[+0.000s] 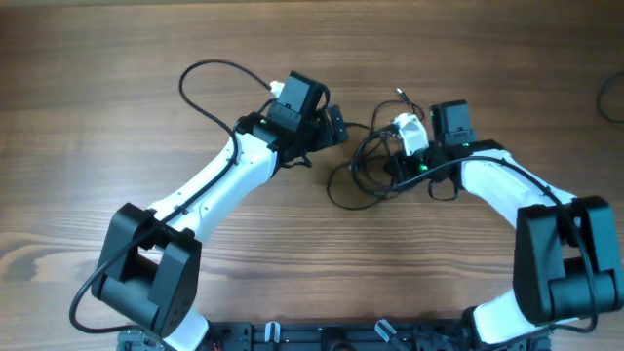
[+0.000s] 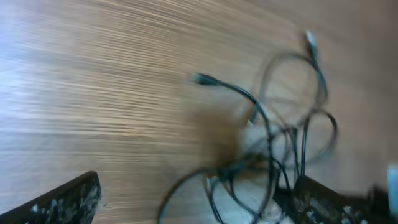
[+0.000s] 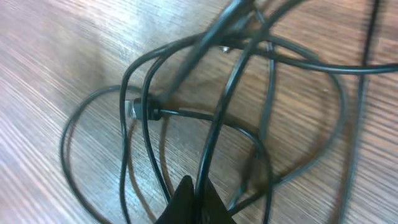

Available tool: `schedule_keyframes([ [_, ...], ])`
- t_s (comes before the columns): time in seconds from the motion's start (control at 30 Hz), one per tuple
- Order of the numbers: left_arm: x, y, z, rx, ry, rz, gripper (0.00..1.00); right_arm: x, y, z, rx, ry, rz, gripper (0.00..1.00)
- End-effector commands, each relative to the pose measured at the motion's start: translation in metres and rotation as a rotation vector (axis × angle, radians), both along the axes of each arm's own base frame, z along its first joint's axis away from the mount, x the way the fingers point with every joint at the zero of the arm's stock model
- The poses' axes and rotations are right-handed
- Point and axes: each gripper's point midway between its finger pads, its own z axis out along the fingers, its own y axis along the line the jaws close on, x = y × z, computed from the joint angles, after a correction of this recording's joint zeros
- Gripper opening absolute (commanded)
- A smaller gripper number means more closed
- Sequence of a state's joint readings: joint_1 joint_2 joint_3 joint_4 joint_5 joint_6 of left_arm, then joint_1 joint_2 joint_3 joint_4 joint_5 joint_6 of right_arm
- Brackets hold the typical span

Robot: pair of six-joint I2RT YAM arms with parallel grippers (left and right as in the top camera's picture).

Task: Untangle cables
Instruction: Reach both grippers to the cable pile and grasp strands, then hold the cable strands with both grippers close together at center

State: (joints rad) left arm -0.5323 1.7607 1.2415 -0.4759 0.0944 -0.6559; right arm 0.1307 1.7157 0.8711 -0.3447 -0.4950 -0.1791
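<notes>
Here, on the left of the wooden table (image 1: pixel 97 127), the left arm (image 1: pixel 210 180) reaches up and to the right from its base at the near edge. Its thicker black wire (image 1: pixel 210 68) loops out behind the wrist. The left jaws stand wide apart: in the left wrist view the two fingers (image 2: pixel 65 202) sit at opposite bottom corners with wood and some cable strands between them, and they hold nothing. They point rightward at the cables (image 1: pixel 375 171), which lie on the table between the two arms as one loose tangle of thin black loops.

In the left wrist view the tangle (image 2: pixel 273 143) gathers near the far finger. Whether any strand touches that finger I cannot tell. One plug end (image 2: pixel 200 78) sticks out to the side, and another (image 2: pixel 309 38) lies at the top of a loop.

On the tangle's right side, the right jaws are pinched together on one strand. In the right wrist view their dark tips meet at the bottom edge, and the cables (image 3: pixel 214 118) fan out above them, crossing at a small metal connector (image 3: pixel 134 109). The right arm (image 1: pixel 507 185) bends in from the right of the table.
</notes>
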Motion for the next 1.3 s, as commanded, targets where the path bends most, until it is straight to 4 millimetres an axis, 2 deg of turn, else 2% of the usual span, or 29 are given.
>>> schedule_keyframes([
  [0.0,-0.011,-0.024,0.003,-0.002,-0.059,-0.275,1.0,0.008,0.007,0.065,0.344,-0.011,-0.032,0.04],
  [0.13,-0.007,-0.029,0.007,-0.01,-0.096,-0.292,1.0,0.006,-0.006,0.097,0.579,0.011,-0.047,0.04],
  [0.23,-0.01,-0.041,0.011,-0.017,-0.121,-0.324,0.99,0.005,-0.006,0.101,0.619,0.044,-0.07,0.04],
  [0.33,-0.011,-0.064,0.016,-0.042,-0.178,-0.363,0.89,0.005,-0.006,0.101,0.629,0.072,-0.091,0.04],
  [0.37,-0.008,-0.07,0.014,-0.03,-0.204,-0.365,0.86,0.005,-0.006,0.101,0.633,0.083,-0.101,0.04],
  [0.5,0.004,-0.071,-0.022,0.102,-0.241,-0.387,0.8,0.003,-0.006,0.101,0.634,0.095,-0.106,0.04],
  [0.63,0.013,-0.084,-0.026,0.083,-0.297,-0.414,0.83,0.003,-0.006,0.1,0.635,0.103,-0.111,0.04],
  [0.73,0.009,-0.096,-0.029,0.096,-0.334,-0.487,0.82,0.003,-0.006,0.1,0.637,0.111,-0.118,0.04],
  [0.9,-0.002,-0.107,-0.053,0.131,-0.321,-0.56,0.77,0.003,-0.006,0.1,0.641,0.119,-0.125,0.04],
  [0.97,0.003,-0.106,-0.05,0.146,-0.348,-0.565,0.78,0.003,-0.006,0.1,0.642,0.124,-0.129,0.04],
  [1.03,0.021,-0.088,-0.042,0.163,-0.365,-0.493,0.88,0.003,-0.006,0.1,0.646,0.136,-0.14,0.04],
  [1.07,0.02,-0.087,-0.034,0.118,-0.354,-0.506,0.9,0.003,-0.006,0.1,0.647,0.137,-0.141,0.04],
  [1.13,0.012,-0.091,-0.014,-0.006,-0.336,-0.56,1.0,0.004,-0.007,0.099,0.646,0.163,-0.173,0.04],
  [1.17,0.009,-0.091,-0.002,-0.072,-0.332,-0.585,1.0,0.005,-0.009,0.099,0.657,0.186,-0.201,0.04],
  [1.27,-0.001,-0.092,0.018,-0.227,-0.309,-0.664,0.98,0.007,-0.019,0.106,0.717,0.224,-0.253,0.04],
])
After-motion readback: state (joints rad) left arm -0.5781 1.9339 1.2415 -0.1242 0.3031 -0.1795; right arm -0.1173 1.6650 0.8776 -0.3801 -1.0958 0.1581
